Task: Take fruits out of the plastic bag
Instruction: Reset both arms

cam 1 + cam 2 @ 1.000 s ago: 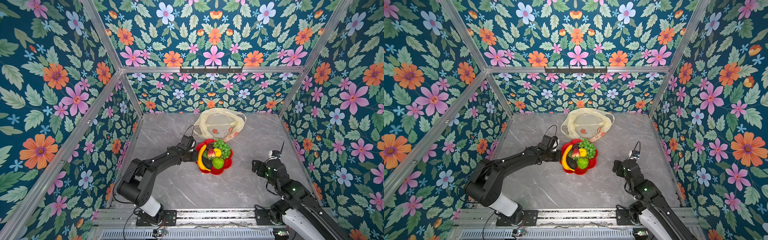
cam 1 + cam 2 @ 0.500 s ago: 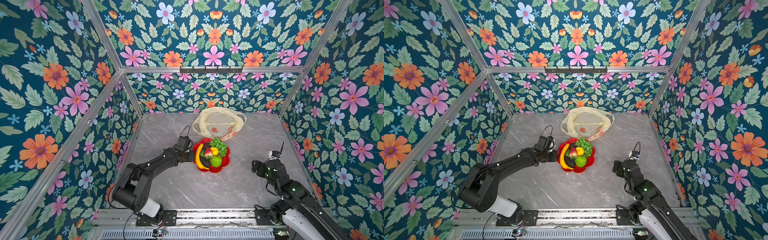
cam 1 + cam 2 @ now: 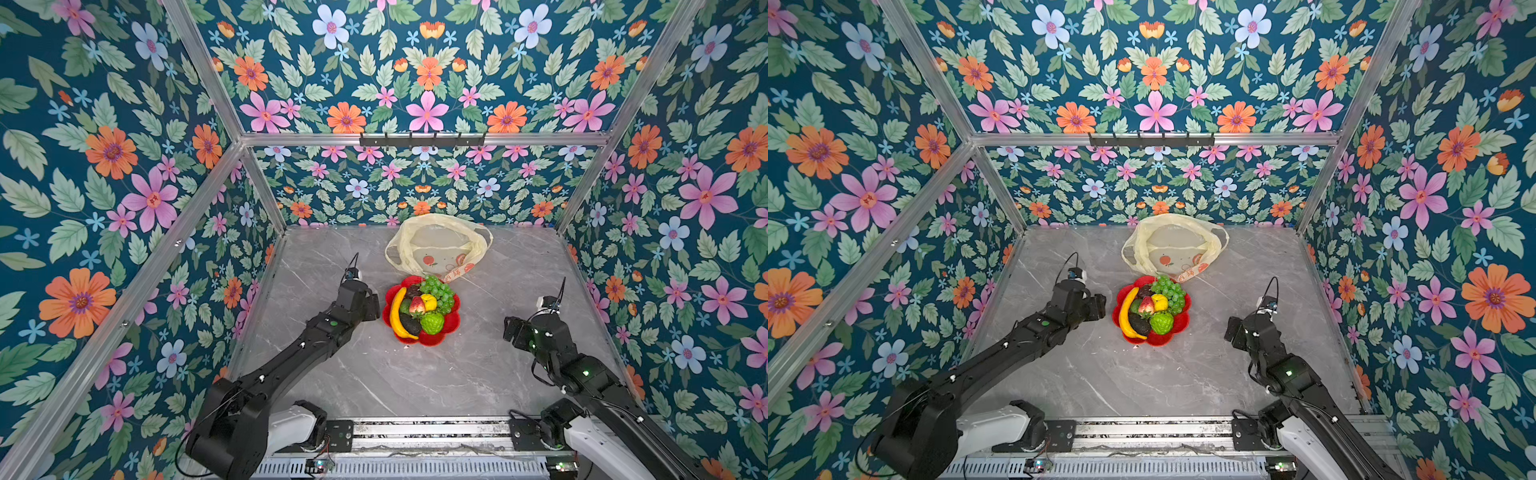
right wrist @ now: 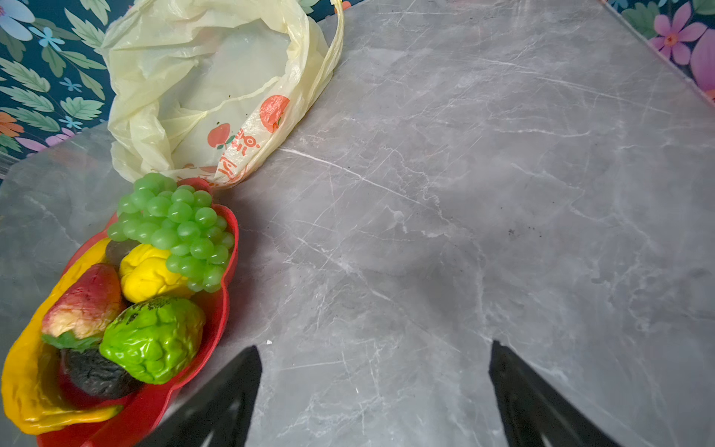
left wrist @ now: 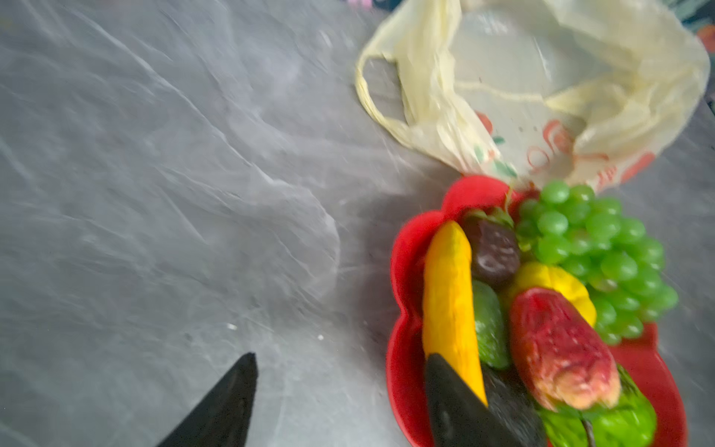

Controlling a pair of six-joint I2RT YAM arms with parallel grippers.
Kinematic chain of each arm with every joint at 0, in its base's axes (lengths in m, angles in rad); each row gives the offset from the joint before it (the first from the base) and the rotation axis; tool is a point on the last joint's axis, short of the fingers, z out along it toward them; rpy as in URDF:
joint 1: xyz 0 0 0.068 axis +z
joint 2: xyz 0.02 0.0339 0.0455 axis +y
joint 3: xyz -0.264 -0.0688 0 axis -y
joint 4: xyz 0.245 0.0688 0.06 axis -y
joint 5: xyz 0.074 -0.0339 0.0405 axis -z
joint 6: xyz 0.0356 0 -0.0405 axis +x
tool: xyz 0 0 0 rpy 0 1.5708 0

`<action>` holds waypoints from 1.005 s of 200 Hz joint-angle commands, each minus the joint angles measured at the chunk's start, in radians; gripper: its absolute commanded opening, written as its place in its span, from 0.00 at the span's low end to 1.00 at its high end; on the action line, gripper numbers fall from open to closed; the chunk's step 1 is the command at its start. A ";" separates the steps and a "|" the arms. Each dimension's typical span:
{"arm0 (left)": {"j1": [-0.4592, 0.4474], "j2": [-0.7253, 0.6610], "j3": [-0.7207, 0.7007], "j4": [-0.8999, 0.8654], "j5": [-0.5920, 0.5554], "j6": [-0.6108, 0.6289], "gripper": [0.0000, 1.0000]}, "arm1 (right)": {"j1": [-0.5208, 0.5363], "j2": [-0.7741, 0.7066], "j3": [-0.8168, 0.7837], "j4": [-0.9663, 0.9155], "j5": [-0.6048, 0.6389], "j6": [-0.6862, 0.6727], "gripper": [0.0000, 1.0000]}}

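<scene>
fruits (image 3: 417, 304) found piled in dish (image 3: 454, 321) | bag (image 3: 436, 245) slumped at dish's far rim | left gripper (image 5: 340, 360) parted, empty, left of dish | right gripper (image 4: 374, 346) spread wide, empty

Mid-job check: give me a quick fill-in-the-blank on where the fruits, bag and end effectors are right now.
1. The fruits all lie in the red dish; the bag behind it looks ____.
2. The fruit nearest the bag is the bunch of ____.
3. The left end effector is beside the dish, on the side where the long yellow ____ lies.
4. The right end effector hangs over bare table, jaws ____.
Missing words: empty; grapes; banana; open.
</scene>
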 commanded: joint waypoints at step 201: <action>0.311 0.283 -0.509 1.407 -0.143 0.539 1.00 | -0.261 0.632 -0.127 1.011 0.094 -0.562 0.99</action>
